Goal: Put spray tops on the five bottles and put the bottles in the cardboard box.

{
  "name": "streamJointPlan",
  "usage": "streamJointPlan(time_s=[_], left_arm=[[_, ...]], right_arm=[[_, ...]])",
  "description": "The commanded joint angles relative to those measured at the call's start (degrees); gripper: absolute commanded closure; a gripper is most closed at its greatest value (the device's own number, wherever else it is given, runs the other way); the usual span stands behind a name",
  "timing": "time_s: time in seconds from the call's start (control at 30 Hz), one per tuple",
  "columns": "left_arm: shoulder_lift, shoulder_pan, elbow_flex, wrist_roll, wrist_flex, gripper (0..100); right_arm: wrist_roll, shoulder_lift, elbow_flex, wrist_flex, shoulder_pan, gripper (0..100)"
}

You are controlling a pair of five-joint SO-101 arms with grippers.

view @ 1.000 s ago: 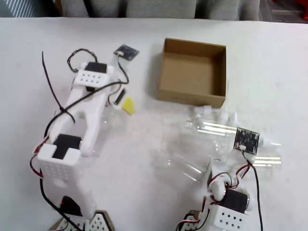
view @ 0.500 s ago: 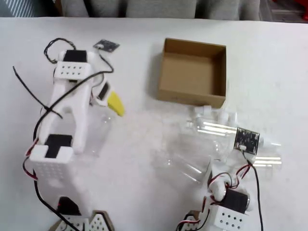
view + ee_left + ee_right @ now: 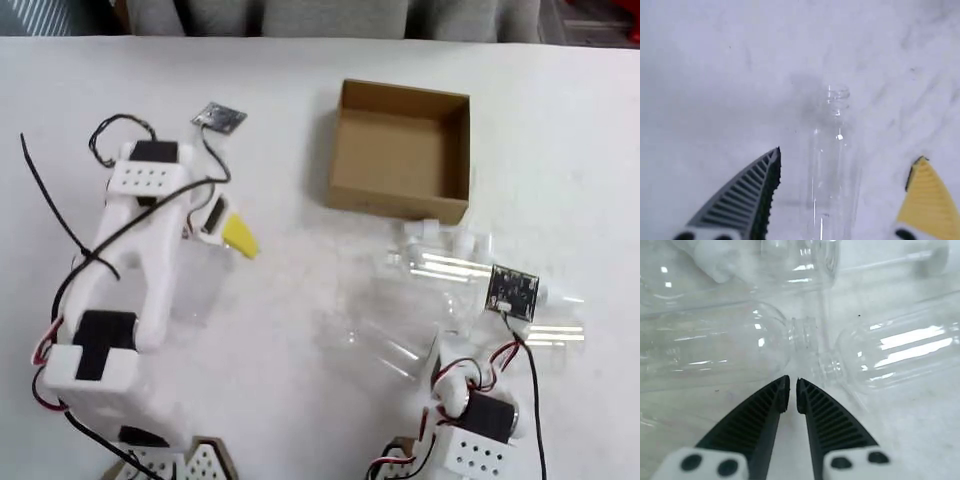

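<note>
**Counter**: a white surface carrying both arms, the bottles and the box.

**Cardboard box**: stands upright and open-topped toward the far middle of the counter.

**Left end effector**: its fingers, one grey and one yellow, are spread wide and grip nothing. An uncapped bottle lies flat on the counter between the two fingers. As far as can be seen it touches neither. Its open threaded neck points away from the wrist. In the high view this arm stretches across the left side of the counter. The yellow finger is well apart from the box.

**Right end effector**: the fingers are drawn almost together, with a narrow slit between the tips and nothing held. The tips sit just short of a group of clear bottles lying on their sides. Two of these meet neck to neck directly ahead of the tips, and both necks are open. A third bottle lies beyond them.

**Location of the group:** in the high view the group lies on the right half of the counter, near the box's front wall and outside the box. White spray tops lie just beside that wall, at the far edge of the group. It cannot be told whether any of them is fitted to a bottle.
</note>
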Motion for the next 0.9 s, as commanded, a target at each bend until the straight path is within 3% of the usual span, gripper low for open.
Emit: streamJointPlan(time_s=[0.0, 0.3, 0.87], left_arm=[[-3.1, -1.9, -0.4, -0.1, -1.2, 61], [8.1, -2.2, -6.4, -3.7, 0.4, 59], [12.2, -0.1, -8.3, -4.0, -0.5, 58]], right_arm=[[0.4, -0.3, 0.4, 0.3, -0.1, 98.1], [0.4, -0.3, 0.4, 0.3, -0.1, 98.1], [0.4, -0.3, 0.4, 0.3, -0.1, 98.1]])
